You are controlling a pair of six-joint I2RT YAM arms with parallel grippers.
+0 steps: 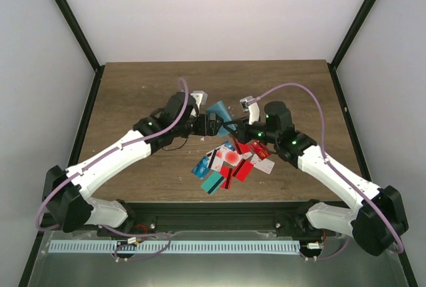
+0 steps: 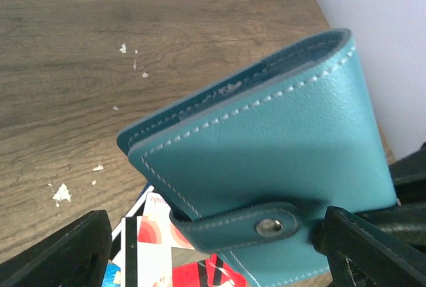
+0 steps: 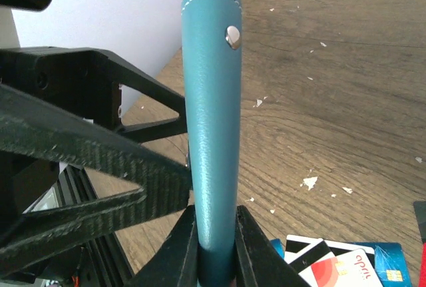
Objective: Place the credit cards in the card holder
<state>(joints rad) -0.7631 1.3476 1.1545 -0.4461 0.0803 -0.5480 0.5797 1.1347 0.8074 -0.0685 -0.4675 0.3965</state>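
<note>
The teal card holder (image 1: 218, 110) is held up off the table between both arms, closed, with its snap strap (image 2: 269, 227) fastened. My right gripper (image 3: 216, 234) is shut on its lower edge, so it stands upright as a narrow teal card holder (image 3: 213, 100) in the right wrist view. My left gripper (image 2: 213, 224) is open beside the card holder (image 2: 266, 147); its right finger (image 2: 359, 247) is at the holder's edge and its left finger (image 2: 66, 254) stands well apart. The credit cards (image 1: 229, 162) lie in a loose red, white, blue and teal-green pile below; some credit cards (image 2: 153, 247) show under the holder.
The wooden table (image 1: 133, 94) is walled by white panels with black corner posts (image 1: 70, 17). A black rail (image 1: 213, 208) runs along the near edge by the arm bases. Small white specks (image 2: 61, 194) dot the wood. A few cards (image 3: 333, 260) lie right of my right fingers.
</note>
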